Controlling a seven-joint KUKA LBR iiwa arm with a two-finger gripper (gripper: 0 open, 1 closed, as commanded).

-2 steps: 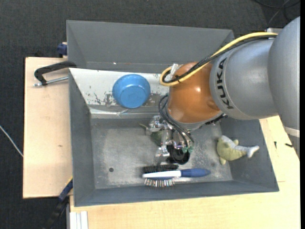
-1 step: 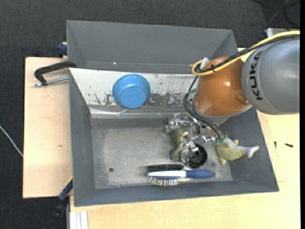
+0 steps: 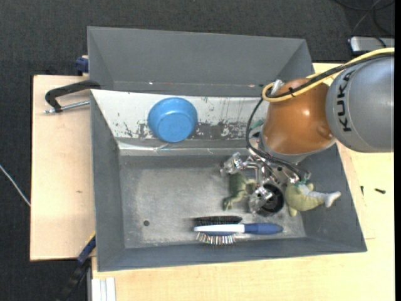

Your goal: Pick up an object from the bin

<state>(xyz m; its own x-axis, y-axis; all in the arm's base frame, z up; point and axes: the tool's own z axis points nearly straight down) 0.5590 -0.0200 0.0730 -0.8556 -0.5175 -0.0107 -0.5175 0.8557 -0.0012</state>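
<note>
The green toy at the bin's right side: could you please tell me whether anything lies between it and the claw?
Nothing visible does: the claw hangs right over the green toy. A pale toy crowds it on the view's right; the hairbrush lies apart in front.

A bin (image 3: 106,187) holds a bowl (image 3: 172,119) against its back wall. Toy figures (image 3: 307,199) lie heaped at the floor's right, under the arm (image 3: 366,105). In front, by the front wall, lies a hairbrush (image 3: 216,221).

Robotics lab — KUKA arm (image 3: 369,108) over metal bin (image 3: 194,58).
</note>
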